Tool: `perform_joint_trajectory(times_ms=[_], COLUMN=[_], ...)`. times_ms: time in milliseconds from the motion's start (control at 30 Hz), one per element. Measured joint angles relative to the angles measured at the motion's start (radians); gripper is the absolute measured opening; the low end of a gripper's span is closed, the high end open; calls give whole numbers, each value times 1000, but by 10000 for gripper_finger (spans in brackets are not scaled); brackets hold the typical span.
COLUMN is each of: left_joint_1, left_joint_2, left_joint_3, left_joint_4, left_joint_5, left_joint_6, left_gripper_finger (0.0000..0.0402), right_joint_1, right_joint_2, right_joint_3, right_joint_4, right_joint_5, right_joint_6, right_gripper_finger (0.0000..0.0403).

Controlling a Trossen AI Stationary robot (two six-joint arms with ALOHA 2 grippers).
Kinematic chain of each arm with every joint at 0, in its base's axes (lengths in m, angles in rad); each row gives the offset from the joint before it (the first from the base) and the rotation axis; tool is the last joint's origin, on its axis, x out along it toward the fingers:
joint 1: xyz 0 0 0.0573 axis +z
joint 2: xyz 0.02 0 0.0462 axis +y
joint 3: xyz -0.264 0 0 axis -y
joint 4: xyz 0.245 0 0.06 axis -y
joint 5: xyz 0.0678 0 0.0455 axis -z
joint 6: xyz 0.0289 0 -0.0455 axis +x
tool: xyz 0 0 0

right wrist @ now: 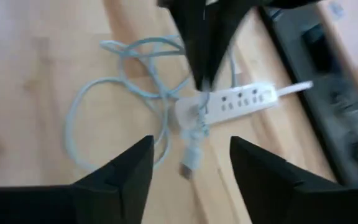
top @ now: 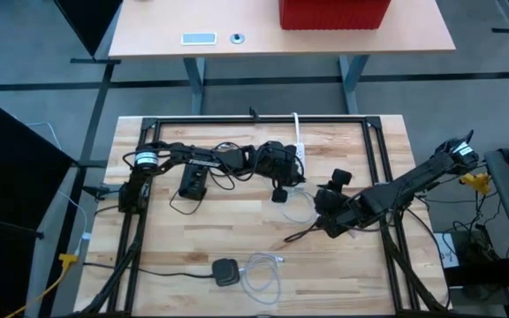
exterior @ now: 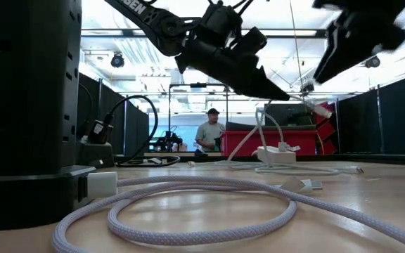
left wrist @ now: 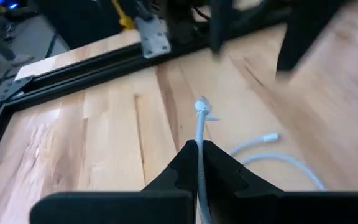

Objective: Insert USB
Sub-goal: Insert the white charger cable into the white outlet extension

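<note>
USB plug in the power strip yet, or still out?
Out. The USB plug hangs free above the table, short of the power strip, its cable pinched in the shut left gripper.

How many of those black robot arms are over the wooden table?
2. The left black robot arm reaches in from the table's left side toward the white power strip; the right black robot arm stretches in from the right side. None seems hidden.

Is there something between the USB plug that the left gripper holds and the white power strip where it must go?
Nothing visible blocks it. The left gripper is shut on the white cable, its USB plug hanging free just above the power strip; the open right gripper is close beside the left one.
</note>
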Motion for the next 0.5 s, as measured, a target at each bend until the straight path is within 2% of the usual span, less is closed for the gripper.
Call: perform_joint_trajectory(times_ms=[167,333,500], left_joint_1=[-26,-66,-87], left_joint_2=[0,-2,-12], left_joint_3=[0,0,0], left_joint_4=[-55,-35,-20], left_joint_5=[39,53,50], left_joint_6=[115,167,176], left_gripper_finger=[1,1,1], right_joint_1=[-10,-50,-91], right_joint_2=[-121,-211,-207], right_joint_3=[48,21,-50], right_joint_4=[-67,-60,72], right_joint_5=[-152,-258,-365], right_joint_6=[54,103,93], right_gripper_finger=[216,217,206])
